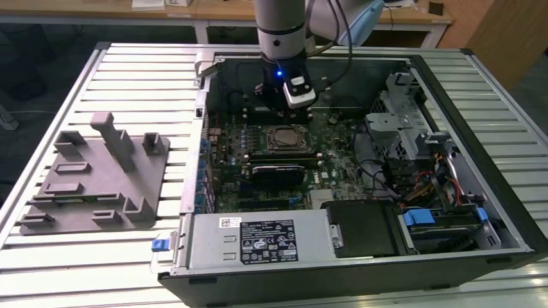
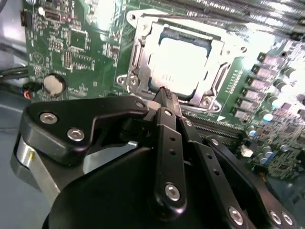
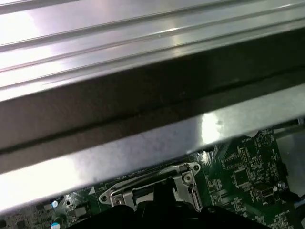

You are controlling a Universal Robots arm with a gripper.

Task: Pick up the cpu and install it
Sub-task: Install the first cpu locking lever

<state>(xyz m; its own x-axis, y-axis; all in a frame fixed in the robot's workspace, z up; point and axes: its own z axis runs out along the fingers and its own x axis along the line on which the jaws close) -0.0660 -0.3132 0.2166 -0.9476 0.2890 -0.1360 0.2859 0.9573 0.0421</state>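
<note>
The cpu lies flat in the motherboard socket, its pale metal top framed by the socket's metal bracket. In the exterior view the cpu sits mid-board inside the open computer case. My gripper hangs just behind the socket, a little above the board. In the second wrist view my gripper is shut with nothing between its fingers, and its tip is at the socket's near edge. The first wrist view shows the socket bracket beyond the dark gripper body.
A grey fixture block stands on the slatted table at the exterior view's left. Inside the case are the power supply, a drive cage and cables on the exterior view's right. A case wall looms close in the first wrist view.
</note>
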